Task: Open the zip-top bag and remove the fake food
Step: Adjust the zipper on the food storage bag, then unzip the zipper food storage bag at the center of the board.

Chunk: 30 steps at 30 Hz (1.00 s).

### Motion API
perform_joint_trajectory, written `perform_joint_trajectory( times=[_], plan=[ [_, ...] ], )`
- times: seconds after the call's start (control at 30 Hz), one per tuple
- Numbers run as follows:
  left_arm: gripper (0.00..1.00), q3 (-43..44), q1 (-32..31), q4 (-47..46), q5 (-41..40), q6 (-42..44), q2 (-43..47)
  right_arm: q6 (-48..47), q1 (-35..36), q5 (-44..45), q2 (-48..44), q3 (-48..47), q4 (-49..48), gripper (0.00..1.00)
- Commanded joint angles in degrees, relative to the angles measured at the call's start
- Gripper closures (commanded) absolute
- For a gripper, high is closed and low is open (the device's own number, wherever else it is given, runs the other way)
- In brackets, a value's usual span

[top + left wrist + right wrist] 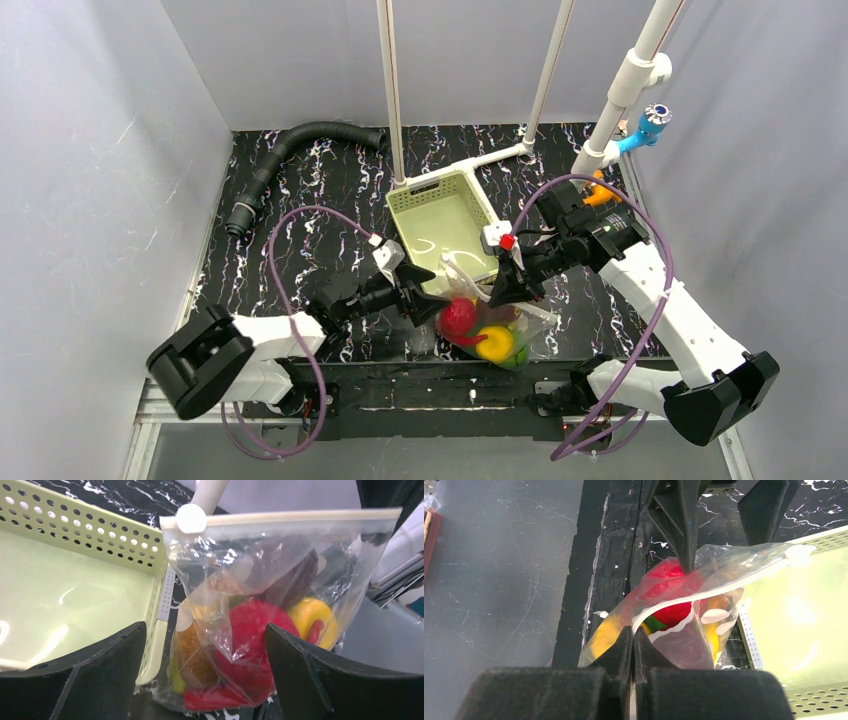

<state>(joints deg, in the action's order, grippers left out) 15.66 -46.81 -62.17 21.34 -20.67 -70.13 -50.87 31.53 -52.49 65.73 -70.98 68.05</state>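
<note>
Plain pale grey walls (90, 150) close in on three sides, evenly lit. The worktop (300, 210) is black, veined with white marbling. White pipes (391, 90) rise at the back, a black corrugated hose (300, 135) curls across the far-left corner, and grey floor (499, 580) shows past the near edge.

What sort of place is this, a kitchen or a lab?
Most likely a robot test booth, not a kitchen: plain grey panel walls, a black white-veined tabletop, and a white plastic pipe frame.
</note>
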Motion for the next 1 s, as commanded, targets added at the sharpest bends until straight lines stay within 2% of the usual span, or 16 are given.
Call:
perform_joint_trajectory(
  times=[0.0,0.07,0.27,0.37,0.47,0.57,0.77,0.87,0.97],
  plan=[
    [0.16,1.46,1.95,-20.64,4.21,-8.33,-6.82,-0.41,0.38,-2.6,-1.17,0.18,-0.09,0.99],
    [0.2,2.49,3.18,-24.42,6.55,-11.3,-8.93,-0.45,0.47,-2.49,-1.32,0.33,-0.11,0.99],
    [0.29,5.26,3.83,-25.5,12.33,-13.96,-10.49,-0.38,0.47,-1.78,-1.96,1.11,-0.7,0.99],
    [0.51,5.69,3.91,-24.75,13.7,-14.15,-10.51,0.0,0.46,-0.75,-2.14,1.02,-1.01,0.99],
    [0.68,5.42,3.92,-22.83,14.58,-14.12,-9.85,2.32,0.4,1.54,-2.52,1.38,-3.08,0.99],
    [0.74,3.71,3.86,-19.72,14.12,-12.56,-7.13,6.42,0.34,5.68,-2.72,1.91,-6.1,0.99],
    [1.0,2.25,3.88,-9.67,13.37,-7.37,1.74,10.17,-0.02,9.83,-1.49,1.15,-8.45,0.98],
    [1.0,2.54,3.91,-4.03,13.05,-3.86,5.38,10.58,-0.06,10.56,-0.78,-0.13,-7.78,0.91],
    [1.0,5.19,3.66,4.77,13.96,0.63,8.06,9.32,0.0,9.16,0.66,-2.66,-5.29,0.73]
  ],
)
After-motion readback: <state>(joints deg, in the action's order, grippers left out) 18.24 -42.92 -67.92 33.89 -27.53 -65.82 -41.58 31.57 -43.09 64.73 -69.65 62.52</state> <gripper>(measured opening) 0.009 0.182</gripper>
